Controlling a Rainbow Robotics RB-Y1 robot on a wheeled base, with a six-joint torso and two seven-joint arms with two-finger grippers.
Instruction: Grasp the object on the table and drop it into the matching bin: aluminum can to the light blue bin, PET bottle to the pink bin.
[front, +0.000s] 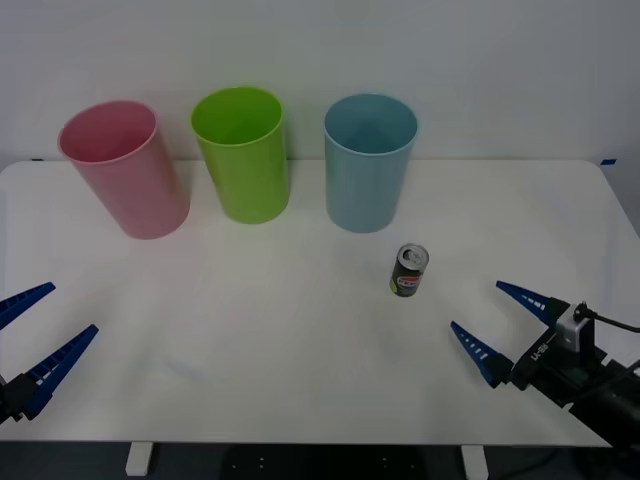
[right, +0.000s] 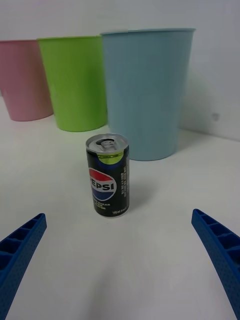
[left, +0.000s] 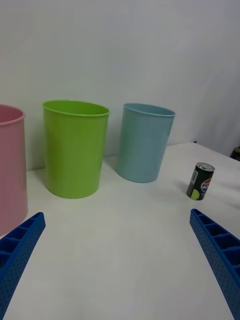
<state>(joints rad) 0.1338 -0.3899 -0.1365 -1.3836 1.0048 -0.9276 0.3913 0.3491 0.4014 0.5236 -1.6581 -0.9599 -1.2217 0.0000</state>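
A small black aluminum can (front: 409, 271) (right: 108, 174) (left: 200, 181) with a silver top stands upright on the white table (front: 280, 340), in front of the light blue bin (front: 369, 162) (right: 145, 92) (left: 145, 142). The pink bin (front: 124, 167) (right: 24, 80) (left: 11, 167) stands at the back left. My right gripper (front: 497, 321) (right: 120, 265) is open near the front right edge, a short way from the can and facing it. Low at the front left corner, my left gripper (front: 38, 324) (left: 117, 262) is open too, with nothing between its fingers.
A lime green bin (front: 241, 153) (right: 75, 82) (left: 74, 147) stands between the pink and light blue ones, all three in a row along the table's back. A white wall rises behind them. The table's front half is bare around the can.
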